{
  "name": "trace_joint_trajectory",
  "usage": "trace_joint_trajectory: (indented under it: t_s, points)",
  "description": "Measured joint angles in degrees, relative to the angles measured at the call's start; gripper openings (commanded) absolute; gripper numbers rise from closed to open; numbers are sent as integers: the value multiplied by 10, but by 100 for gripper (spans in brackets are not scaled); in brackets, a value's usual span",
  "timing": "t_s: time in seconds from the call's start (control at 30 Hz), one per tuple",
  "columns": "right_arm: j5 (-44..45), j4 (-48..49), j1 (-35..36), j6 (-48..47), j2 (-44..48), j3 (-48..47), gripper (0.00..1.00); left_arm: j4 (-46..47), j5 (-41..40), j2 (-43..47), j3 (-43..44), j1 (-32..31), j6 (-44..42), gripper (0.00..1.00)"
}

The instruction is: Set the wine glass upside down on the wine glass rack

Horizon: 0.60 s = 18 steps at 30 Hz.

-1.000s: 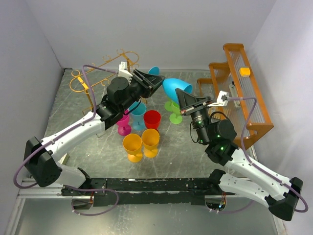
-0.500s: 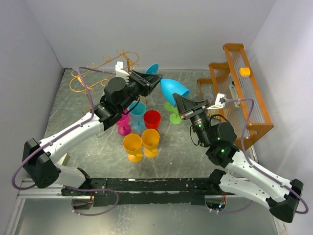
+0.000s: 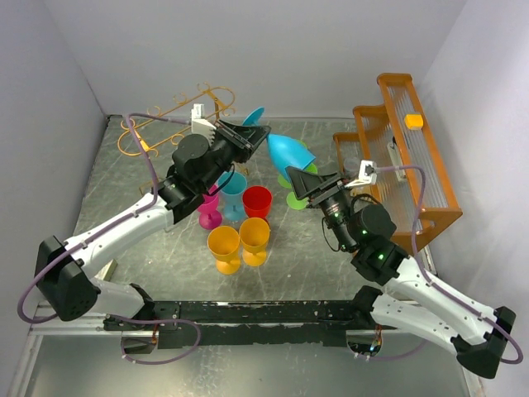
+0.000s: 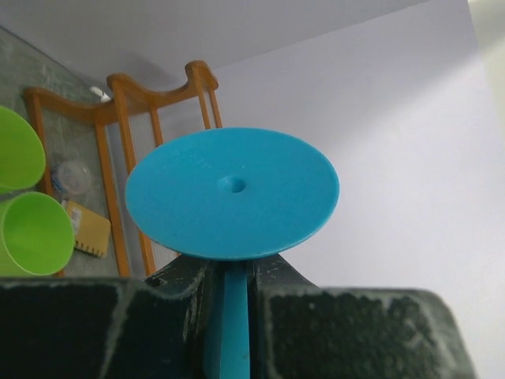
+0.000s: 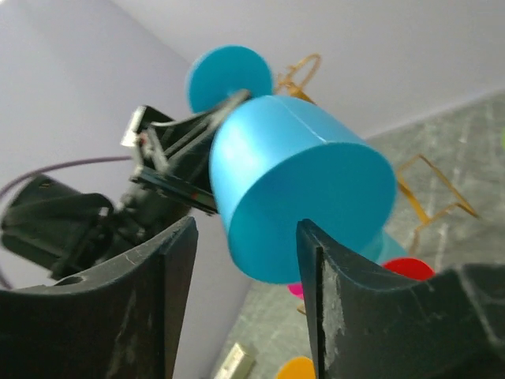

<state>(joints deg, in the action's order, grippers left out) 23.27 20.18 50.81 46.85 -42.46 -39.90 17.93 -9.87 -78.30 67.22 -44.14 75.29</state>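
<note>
I count eight wine glasses (image 3: 289,153): two blue (image 3: 234,184), two green (image 3: 296,198), two orange (image 3: 223,246), one red (image 3: 257,201), one pink (image 3: 208,217). Also one wire rack (image 3: 169,112), one wooden rack (image 3: 430,165).

text: none readable | labels, brands: none legible | numbers, signs: none legible | views checked: top external, left wrist, right wrist

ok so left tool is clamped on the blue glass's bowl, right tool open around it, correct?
Not the bowl: the left tool is clamped on the stem of the blue glass, just under the foot, as the left wrist view shows. The right tool is open around the bowl.
</note>
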Motion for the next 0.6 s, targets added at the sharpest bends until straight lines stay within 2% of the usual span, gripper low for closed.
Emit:
trace_joint_trajectory:
  t_s: [0.1, 0.37, 0.6]
  points:
    - [23, -92, 0, 4, 0, -30, 65, 2, 0, 7, 0, 8, -47, 7]
    - [85, -304, 0, -5, 8, -116, 68, -12, 12, 47, -2, 21, -264, 7]
    - [75, -355, 0, -72, -23, -192, 69, -22, 85, 87, -18, 24, -481, 7]
